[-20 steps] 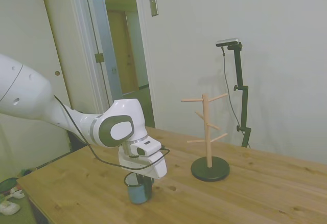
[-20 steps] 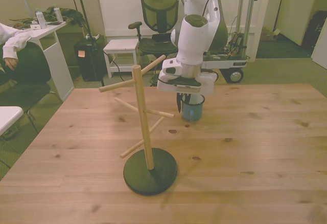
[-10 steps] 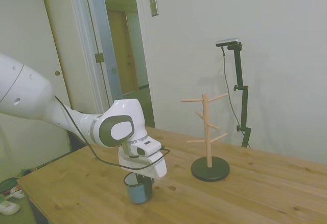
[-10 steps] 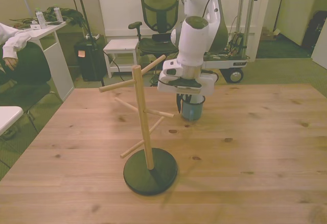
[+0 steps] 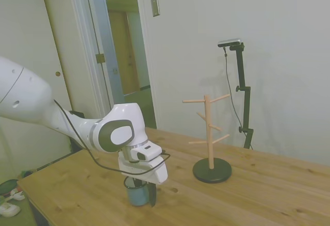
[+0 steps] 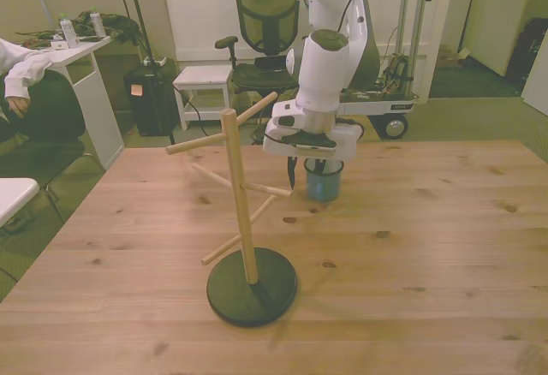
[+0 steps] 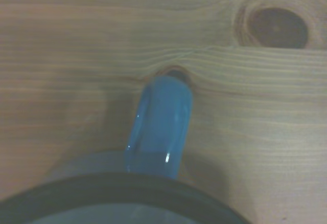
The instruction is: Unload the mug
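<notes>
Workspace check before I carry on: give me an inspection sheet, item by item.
Surface: wooden table, knots in the grain, dry.
Job's things: mug upright on the table, off the wooden peg stand; its blue handle shows in the wrist view.
Clutter: nothing seen on the table.
End effector: end effector low at the mug, fingers spread, one outside the mug wall.
Cables: black cable looping along the wrist.
Surroundings: office chair, person's sleeve at the front view's left, open doorway.
</notes>
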`<move>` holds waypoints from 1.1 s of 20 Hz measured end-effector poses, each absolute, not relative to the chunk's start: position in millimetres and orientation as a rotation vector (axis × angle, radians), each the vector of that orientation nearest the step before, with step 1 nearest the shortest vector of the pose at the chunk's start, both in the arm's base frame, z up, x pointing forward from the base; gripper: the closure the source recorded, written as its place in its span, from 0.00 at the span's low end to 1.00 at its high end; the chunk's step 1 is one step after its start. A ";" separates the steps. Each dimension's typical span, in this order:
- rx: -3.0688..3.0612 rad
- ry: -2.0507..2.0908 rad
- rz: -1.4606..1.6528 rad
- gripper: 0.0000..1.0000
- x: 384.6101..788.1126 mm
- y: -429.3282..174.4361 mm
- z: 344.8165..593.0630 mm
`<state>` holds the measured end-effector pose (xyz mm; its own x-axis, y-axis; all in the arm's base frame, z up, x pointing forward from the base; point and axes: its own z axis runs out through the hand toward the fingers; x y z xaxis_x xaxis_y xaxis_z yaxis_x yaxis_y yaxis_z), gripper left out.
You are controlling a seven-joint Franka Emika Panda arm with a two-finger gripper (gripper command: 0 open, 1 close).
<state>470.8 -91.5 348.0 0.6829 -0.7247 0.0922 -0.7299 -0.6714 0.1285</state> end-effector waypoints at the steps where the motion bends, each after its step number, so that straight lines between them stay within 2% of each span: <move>1: 2.738 -1.192 0.051 0.00 469.8 -91.3 348.3; 17: 2.751 -1.198 0.095 0.00 453.3 -87.4 355.6; 19: 2.756 -1.205 0.114 0.00 452.1 -86.9 360.9; 22: 2.766 -1.216 0.176 0.00 447.5 -84.7 381.9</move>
<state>447.5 -84.7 381.9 0.6714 -0.7254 0.1519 -0.7387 -0.6715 0.0583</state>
